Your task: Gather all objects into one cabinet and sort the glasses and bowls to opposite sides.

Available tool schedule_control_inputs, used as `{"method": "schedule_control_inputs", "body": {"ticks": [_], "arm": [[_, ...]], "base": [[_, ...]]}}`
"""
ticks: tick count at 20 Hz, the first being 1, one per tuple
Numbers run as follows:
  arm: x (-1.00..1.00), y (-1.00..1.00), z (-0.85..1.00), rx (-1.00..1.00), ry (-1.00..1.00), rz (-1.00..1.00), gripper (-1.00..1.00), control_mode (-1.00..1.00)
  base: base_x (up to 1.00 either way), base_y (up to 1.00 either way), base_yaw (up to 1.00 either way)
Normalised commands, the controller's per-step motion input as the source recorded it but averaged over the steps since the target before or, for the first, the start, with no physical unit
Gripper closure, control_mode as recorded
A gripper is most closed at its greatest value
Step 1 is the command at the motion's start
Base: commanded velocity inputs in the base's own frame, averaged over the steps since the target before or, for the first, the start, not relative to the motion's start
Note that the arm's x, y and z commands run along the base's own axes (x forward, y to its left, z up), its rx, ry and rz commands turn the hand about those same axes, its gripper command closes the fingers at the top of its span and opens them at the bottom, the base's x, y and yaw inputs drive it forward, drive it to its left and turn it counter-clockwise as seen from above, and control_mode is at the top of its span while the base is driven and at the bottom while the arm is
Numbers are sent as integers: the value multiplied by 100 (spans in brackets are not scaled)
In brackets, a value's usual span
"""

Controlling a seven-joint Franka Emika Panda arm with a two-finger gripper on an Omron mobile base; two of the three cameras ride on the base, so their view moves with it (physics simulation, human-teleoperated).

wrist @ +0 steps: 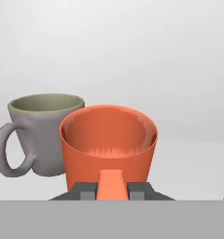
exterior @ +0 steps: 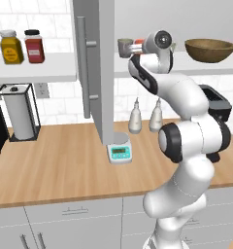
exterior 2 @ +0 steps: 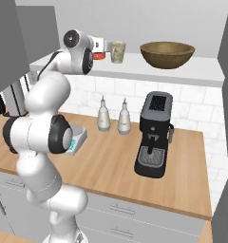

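Left base view: No brand or legible writing was found; the yellow jar (exterior: 11,47) and red jar (exterior: 34,46) on the left shelf carried labels too small to read, and the display of the small scale (exterior: 119,153) on the wooden counter (exterior: 55,165) showed no readable figures. The cabinet door (exterior: 96,68) stood open, edge-on, with its long bar handle (exterior: 81,65) facing left. On the white shelf board (exterior: 210,66) the arm held an orange-red cup in the gripper (exterior: 134,47) beside a grey cup (exterior: 124,47) at the left end. The brown wooden bowl (exterior: 209,49) sat well apart at the right end.

Right base view: The gripper (exterior 2: 102,51) was at shelf height, an orange-red cup (exterior 2: 100,55) partly hidden in it. A cream cup (exterior 2: 118,51) with a faint pattern stood just beside it, and the bowl (exterior 2: 167,54) further right on the same shelf. Two white bottles (exterior 2: 103,116) and a black coffee machine (exterior 2: 154,134) stood on the counter below; no marking was legible.

Hand view: The claw was closed on the orange-red cup (wrist: 108,148), plain, upright and open-topped. Just behind it to the left stood the grey cup (wrist: 39,135), which here showed a handle. Whether the two touched could not be determined.
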Motion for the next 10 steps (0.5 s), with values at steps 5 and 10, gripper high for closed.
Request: {"method": "schedule_control_inputs", "body": {"ticks": [5, 10], "arm": [[29, 0, -19, 0, 1, 0, 100, -100], [30, 5, -21, -1, 0, 0, -100, -100]], "base": [[0, 0, 0], [0, 0, 0]]}}
